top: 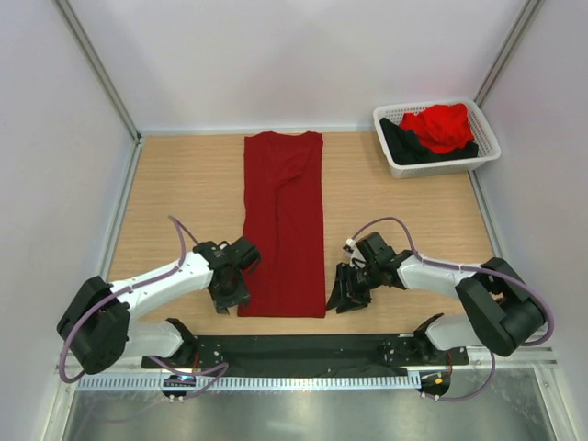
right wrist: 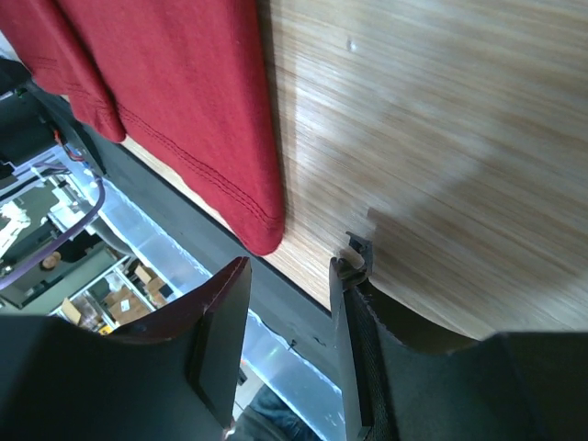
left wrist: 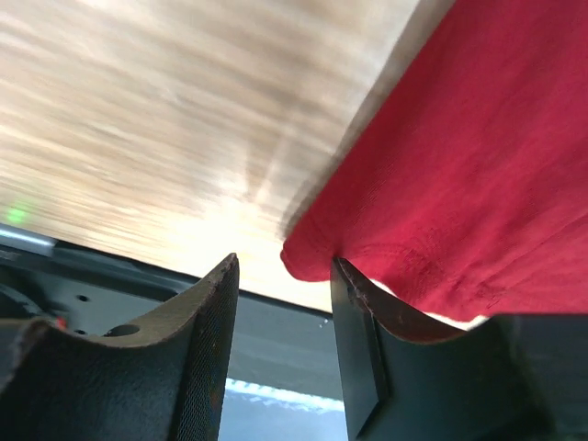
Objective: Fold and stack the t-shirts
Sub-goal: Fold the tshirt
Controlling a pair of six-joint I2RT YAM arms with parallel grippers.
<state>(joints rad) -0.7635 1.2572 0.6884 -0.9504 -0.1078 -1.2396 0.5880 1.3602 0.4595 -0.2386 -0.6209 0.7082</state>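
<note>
A dark crimson t-shirt (top: 284, 225) lies flat in the middle of the table, folded into a long narrow strip that runs from the far side to the near edge. My left gripper (top: 228, 299) is at its near left corner, open. In the left wrist view the shirt's corner (left wrist: 312, 253) lies just past the fingertips, and the left gripper (left wrist: 284, 266) has nothing between its fingers. My right gripper (top: 345, 298) is open beside the near right corner. The hemmed corner (right wrist: 262, 230) lies just ahead of the empty right gripper (right wrist: 291, 268). A brighter red t-shirt (top: 443, 127) and a black t-shirt (top: 404, 145) lie crumpled in the basket.
The white latticed basket (top: 432, 168) stands at the far right corner of the wooden table (top: 184, 184). A black mounting rail (top: 303, 349) runs along the near edge, just behind both grippers. White walls close in the left, far and right sides.
</note>
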